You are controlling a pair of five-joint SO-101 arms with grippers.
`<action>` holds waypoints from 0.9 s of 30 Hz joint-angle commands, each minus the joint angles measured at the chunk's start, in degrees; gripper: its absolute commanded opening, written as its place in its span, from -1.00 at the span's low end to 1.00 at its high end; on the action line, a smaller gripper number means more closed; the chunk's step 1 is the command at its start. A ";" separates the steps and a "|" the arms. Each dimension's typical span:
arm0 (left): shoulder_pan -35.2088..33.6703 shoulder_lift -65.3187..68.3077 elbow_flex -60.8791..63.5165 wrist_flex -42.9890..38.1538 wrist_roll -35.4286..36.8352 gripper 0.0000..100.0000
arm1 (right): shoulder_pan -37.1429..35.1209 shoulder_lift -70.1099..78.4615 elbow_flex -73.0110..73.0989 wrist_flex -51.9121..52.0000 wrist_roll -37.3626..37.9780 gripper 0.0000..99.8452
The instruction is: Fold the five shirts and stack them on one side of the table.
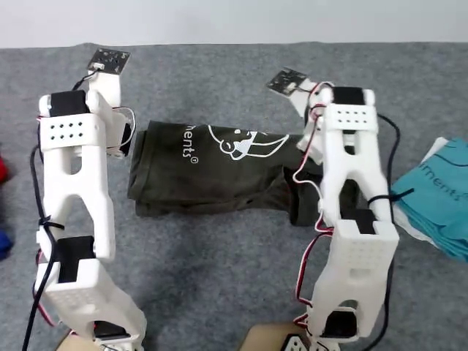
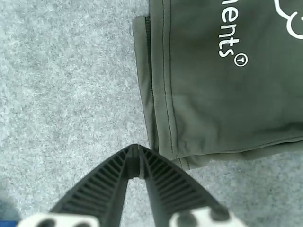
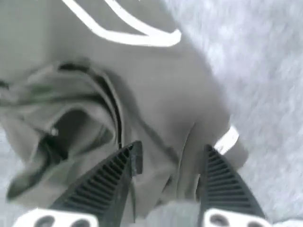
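Note:
A dark olive shirt [image 1: 212, 172] with white print lies folded into a band across the middle of the grey table. My left gripper [image 2: 138, 163] is shut and empty, its tips over the bare table just off the shirt's left-end corner [image 2: 165, 151]. My right gripper [image 3: 173, 161] is open and hangs over the shirt's bunched, rumpled right end [image 3: 85, 123], with cloth under both fingers but nothing pinched. The right arm hides part of that end in the high view.
A stack of folded teal shirts [image 1: 439, 194] sits at the table's right edge. Red [image 1: 3, 170] and blue [image 1: 4, 243] items peek in at the left edge. Grey table [image 1: 219, 270] lies open in front of the olive shirt.

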 commanded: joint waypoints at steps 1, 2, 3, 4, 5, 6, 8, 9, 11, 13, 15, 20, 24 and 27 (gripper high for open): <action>0.62 -3.52 -0.31 -0.88 -0.18 -0.99 | 0.22 -1.98 -4.31 9.01 -0.44 -0.74; 0.62 -3.52 -0.31 -0.88 -0.18 -0.99 | 0.04 -2.42 -4.31 11.30 -0.44 -0.76; 0.62 -3.52 -0.40 -0.97 -0.18 -0.99 | -0.04 -2.95 -4.31 13.41 -0.44 -0.76; 0.62 -3.52 -0.40 -1.41 -0.18 -0.99 | -0.22 -3.38 -4.31 15.08 -0.44 -0.76; 0.62 -3.52 -0.40 -1.67 -0.09 -0.99 | -0.31 -4.09 -3.96 15.60 -0.44 -0.76; 0.62 -3.52 -0.40 -1.67 -0.09 -0.99 | -0.22 -4.97 -3.69 15.69 -0.62 -0.76; 0.70 -3.52 -0.57 -1.67 -0.09 -0.99 | -0.48 -7.52 -1.41 15.69 -0.62 -0.75; 1.23 -3.52 -0.57 -1.67 -0.09 -0.99 | -0.75 -8.92 0.44 15.69 -0.62 -0.73; 2.29 -3.52 -0.40 -1.67 -0.09 -0.99 | -2.42 -11.65 4.84 15.69 -0.62 -0.62; 3.43 -3.52 -0.40 -1.67 -0.09 -0.99 | -3.82 -14.99 9.67 15.69 -1.14 -0.55; 4.13 -3.52 -0.66 -1.67 -0.09 -0.99 | -5.32 -17.54 13.27 15.60 -2.73 -0.55; 4.22 -3.52 -0.57 -3.69 -0.09 -0.99 | -7.96 -18.95 18.64 15.25 -4.66 -0.55; 4.31 -3.52 -0.40 -3.69 -0.09 -0.99 | -7.69 -15.96 19.16 14.64 -5.36 -0.55; 4.13 -3.43 -0.40 -3.69 -0.09 -0.99 | -7.52 -12.70 19.16 13.85 -5.45 -0.55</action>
